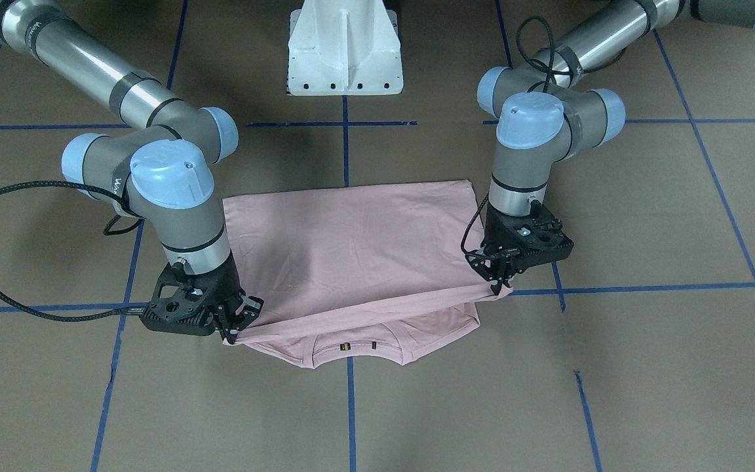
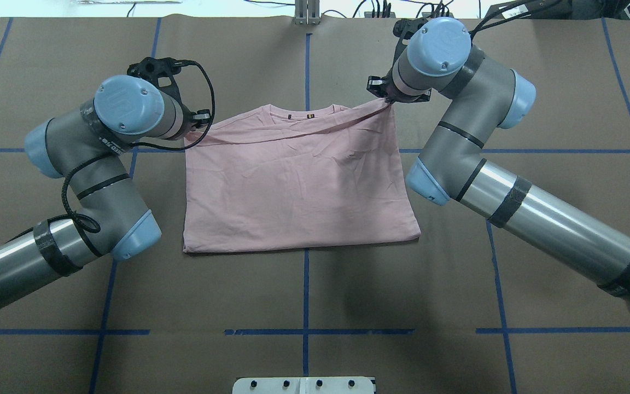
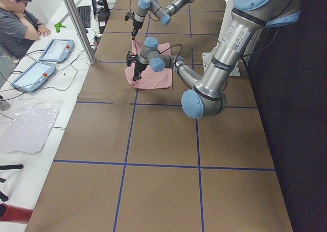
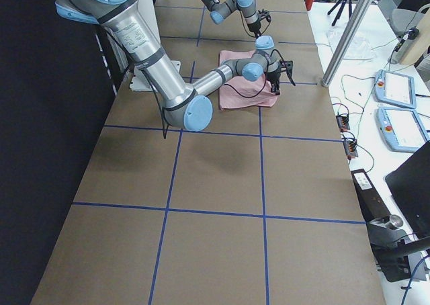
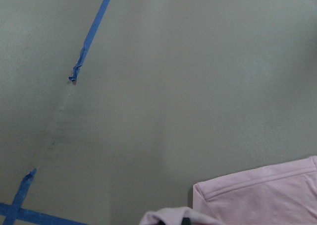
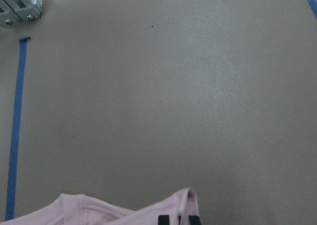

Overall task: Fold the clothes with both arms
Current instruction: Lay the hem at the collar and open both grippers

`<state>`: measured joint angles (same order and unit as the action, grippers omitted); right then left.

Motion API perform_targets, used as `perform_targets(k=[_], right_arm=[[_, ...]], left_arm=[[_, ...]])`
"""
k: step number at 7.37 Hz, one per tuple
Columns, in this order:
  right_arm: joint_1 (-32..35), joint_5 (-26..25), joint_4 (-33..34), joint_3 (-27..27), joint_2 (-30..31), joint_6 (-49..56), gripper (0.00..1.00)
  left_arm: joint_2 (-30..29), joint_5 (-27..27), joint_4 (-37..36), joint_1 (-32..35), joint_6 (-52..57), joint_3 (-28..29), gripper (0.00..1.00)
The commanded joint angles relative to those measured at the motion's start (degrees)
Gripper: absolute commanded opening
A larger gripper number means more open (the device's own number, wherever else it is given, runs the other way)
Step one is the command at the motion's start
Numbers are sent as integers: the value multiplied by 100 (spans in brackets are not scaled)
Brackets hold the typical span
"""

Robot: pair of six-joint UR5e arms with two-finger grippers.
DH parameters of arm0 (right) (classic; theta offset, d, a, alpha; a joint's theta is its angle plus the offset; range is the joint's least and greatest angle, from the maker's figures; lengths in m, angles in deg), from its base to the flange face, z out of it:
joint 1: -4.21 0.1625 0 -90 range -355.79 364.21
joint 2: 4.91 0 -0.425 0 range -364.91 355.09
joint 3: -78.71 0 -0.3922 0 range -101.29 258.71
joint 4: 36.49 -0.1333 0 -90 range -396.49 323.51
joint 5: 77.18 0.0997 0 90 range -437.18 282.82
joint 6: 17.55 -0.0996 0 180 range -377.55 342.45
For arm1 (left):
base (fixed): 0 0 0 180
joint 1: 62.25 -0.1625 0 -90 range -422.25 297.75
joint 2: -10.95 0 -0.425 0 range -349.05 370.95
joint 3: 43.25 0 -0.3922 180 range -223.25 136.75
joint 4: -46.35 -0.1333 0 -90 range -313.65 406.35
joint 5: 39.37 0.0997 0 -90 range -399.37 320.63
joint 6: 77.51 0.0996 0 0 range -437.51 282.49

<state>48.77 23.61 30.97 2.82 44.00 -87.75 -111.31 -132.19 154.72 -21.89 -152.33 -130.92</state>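
Nearest the front-facing camera, the ribbed collar [image 1: 358, 346] of the pale pink T-shirt [image 1: 351, 236] is lying flat on the table [image 1: 646, 380], on the side away from the robot's base. I am seeing both pincers nipped almost closed on cloth. The left gripper [image 1: 497, 286] is holding 1 corner of a pink edge and the right gripper [image 1: 232, 337] the other, so that edge is stretching as a taut band between the 2, just over the collar. I am reading the tension as deliberate: pulling the corners apart is stopping the upper layer from sagging or creasing on its way over the shoulders. I am judging the half-fold close to done. The band is running skew, the right corner reaching farther from the robot than the left, so levelling looks wise before any release.

The overhead view is showing me the whole garment as a neat rectangle, and the fingers are in sight there. The right wrist camera is giving a closer look: 2 black fingertips [image 6: 164, 219] with pink fabric bunching between them. The left wrist camera is showing only a scrap of cloth at its bottom edge.
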Motion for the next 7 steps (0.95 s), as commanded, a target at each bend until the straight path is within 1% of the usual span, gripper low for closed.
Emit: perform_targets(k=[1,2,3,4,5,6,7], right_arm=[[-9,36,-242,13,137,14,100],[-9,115,-243,-4,137,40,100],[-9,429,-243,-144,154,-29,100],[0,824,-164,-589,468,-117,100],[-191,854,37,-1263,1019,-378,100],[-437,845,613,-2010,1425,-555,100],[-726,793,828,-2548,1829,-766,100]], left_arm=[[-87,9,-9,-2,-41,118,100],[-88,1,35,-1,-32,118,100],[-96,-25,183,7,-15,75,100],[-140,-69,193,7,-15,-4,100],[-88,-461,159,7,-6,-222,100],[-70,-596,115,7,-32,-433,100],[-70,-588,97,-1,-50,-583,100]])
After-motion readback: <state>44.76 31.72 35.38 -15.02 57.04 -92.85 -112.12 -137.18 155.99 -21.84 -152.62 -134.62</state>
